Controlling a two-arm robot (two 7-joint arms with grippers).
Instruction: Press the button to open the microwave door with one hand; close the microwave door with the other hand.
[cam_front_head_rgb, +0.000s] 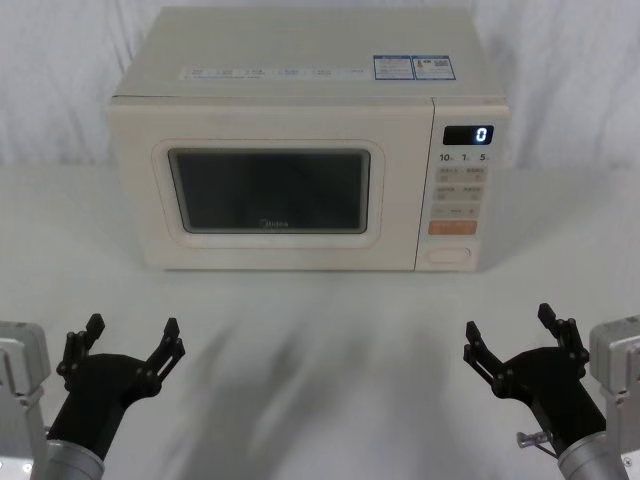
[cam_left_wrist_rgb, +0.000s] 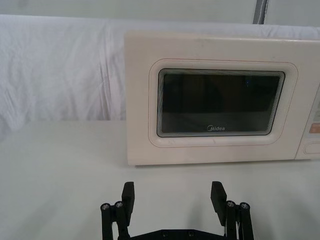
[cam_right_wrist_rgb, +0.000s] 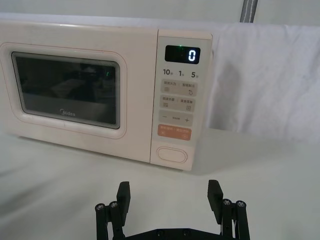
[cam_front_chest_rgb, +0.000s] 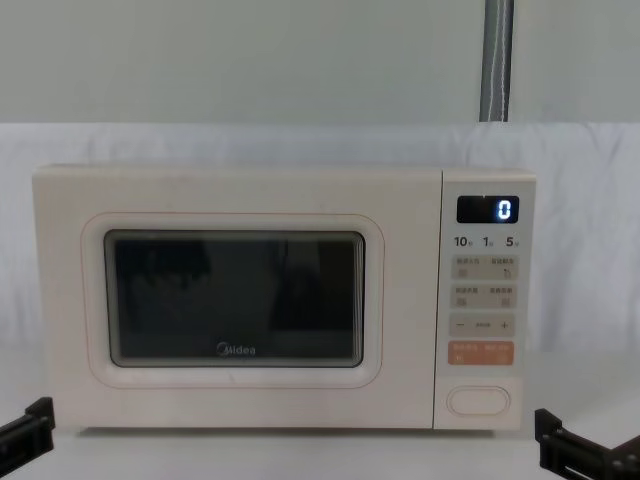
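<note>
So nothing's been started yet by the looks of it: the microwave door (cam_front_head_rgb: 270, 190) is seen shut flush, and the button (cam_front_head_rgb: 447, 254) is untouched at the bottom of the control panel (cam_front_head_rgb: 459, 190), roughly 4 o'clock from the door window. The microwave is parked at 12 o'clock on the white surface (cam_front_head_rgb: 320, 320). The left gripper (cam_front_head_rgb: 128, 336) is held low at 7 o'clock, jaws spread, nothing pinched. The right gripper (cam_front_head_rgb: 510, 327) is held at 5 o'clock, jaws spread too. Both the press and the closing are left to be done
</note>
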